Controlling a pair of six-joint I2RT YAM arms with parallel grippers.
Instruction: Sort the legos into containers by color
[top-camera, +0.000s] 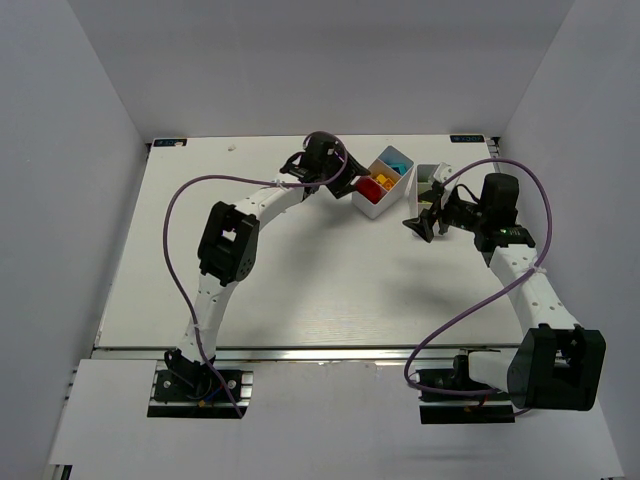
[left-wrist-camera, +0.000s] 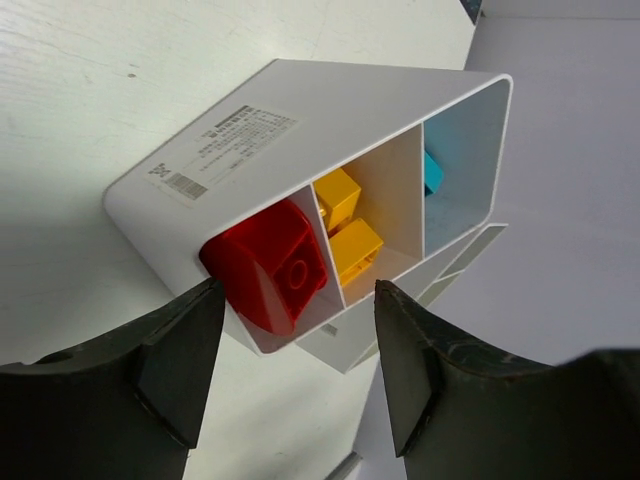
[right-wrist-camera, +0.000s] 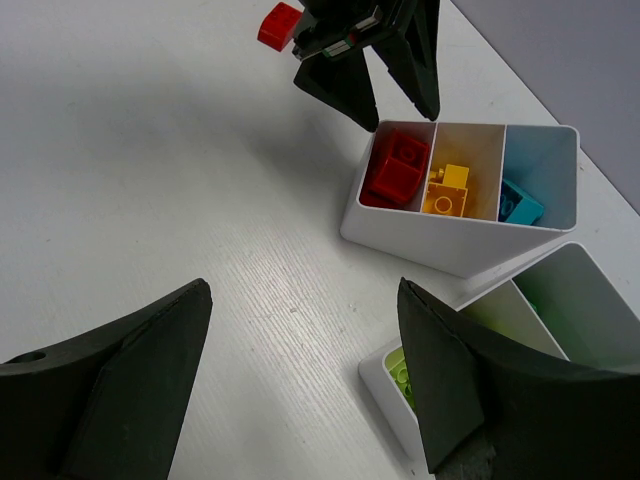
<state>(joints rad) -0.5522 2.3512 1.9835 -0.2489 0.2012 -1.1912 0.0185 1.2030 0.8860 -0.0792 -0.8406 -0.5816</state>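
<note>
The near white container (top-camera: 372, 206) (left-wrist-camera: 230, 140) (right-wrist-camera: 450, 245) holds red legos (left-wrist-camera: 270, 265) (right-wrist-camera: 395, 170), yellow and orange legos (left-wrist-camera: 345, 225) (right-wrist-camera: 447, 190) and a cyan lego (left-wrist-camera: 432, 170) (right-wrist-camera: 520, 205), each colour in its own compartment. My left gripper (top-camera: 338, 178) (left-wrist-camera: 298, 288) (right-wrist-camera: 400, 115) hangs open just over the red end, nothing between its fingers. A second container (top-camera: 432, 172) (right-wrist-camera: 378, 378) lies beside it with lime legos (right-wrist-camera: 401, 371) inside. My right gripper (top-camera: 422, 225) (right-wrist-camera: 305, 285) stands open and empty over bare table in front of both containers.
A small red piece (right-wrist-camera: 278, 25) shows beside the left gripper's body; I cannot tell whether it is a brick. The white table (top-camera: 280, 270) ends at grey walls at the back and sides. Purple cables loop above both arms.
</note>
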